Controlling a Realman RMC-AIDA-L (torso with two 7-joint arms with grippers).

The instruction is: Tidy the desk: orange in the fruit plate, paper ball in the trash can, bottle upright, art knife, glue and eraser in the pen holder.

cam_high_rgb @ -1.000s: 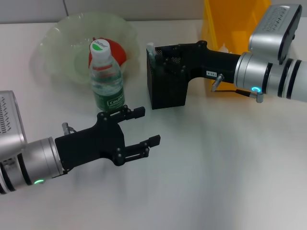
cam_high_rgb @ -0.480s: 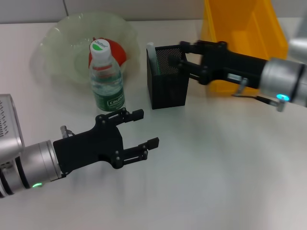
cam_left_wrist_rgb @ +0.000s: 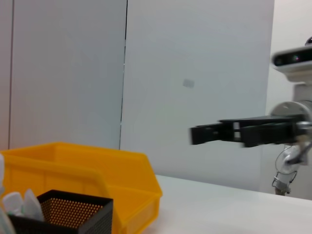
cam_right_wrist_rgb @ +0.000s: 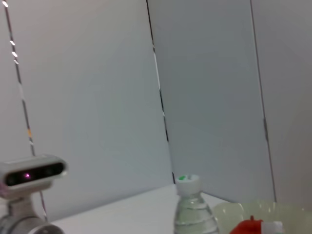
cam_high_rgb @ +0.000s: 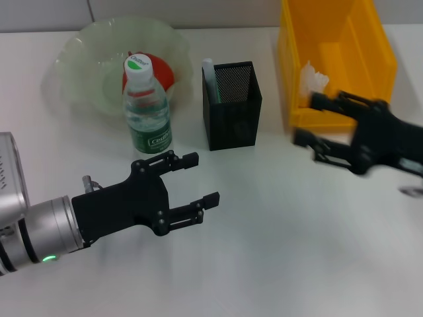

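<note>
The orange [cam_high_rgb: 163, 71] lies in the fruit plate [cam_high_rgb: 86, 59], half hidden behind the upright bottle [cam_high_rgb: 147, 109]. A mint-and-white art knife [cam_high_rgb: 209, 74] stands in the pen holder [cam_high_rgb: 231, 115]. The glue and eraser are hidden. The paper ball [cam_high_rgb: 314, 77] rests inside the trash can [cam_high_rgb: 357, 72]. My left gripper [cam_high_rgb: 201, 177] hovers open and empty in front of the bottle. Raised in front of the trash can, my right gripper [cam_high_rgb: 308, 119] is open and empty, also showing in the left wrist view as right gripper [cam_left_wrist_rgb: 197, 134]. The right wrist view shows the bottle [cam_right_wrist_rgb: 191, 209] and orange [cam_right_wrist_rgb: 248, 227].
The white desk [cam_high_rgb: 277, 244] stretches bare between the two arms and toward the front edge. In the left wrist view, pale tips [cam_left_wrist_rgb: 19, 204] poke out of the pen holder [cam_left_wrist_rgb: 68, 214] beside the trash can [cam_left_wrist_rgb: 87, 165].
My right gripper has pulled back from over the pen holder, moving right and toward me to the front of the trash can. The left gripper has barely shifted.
</note>
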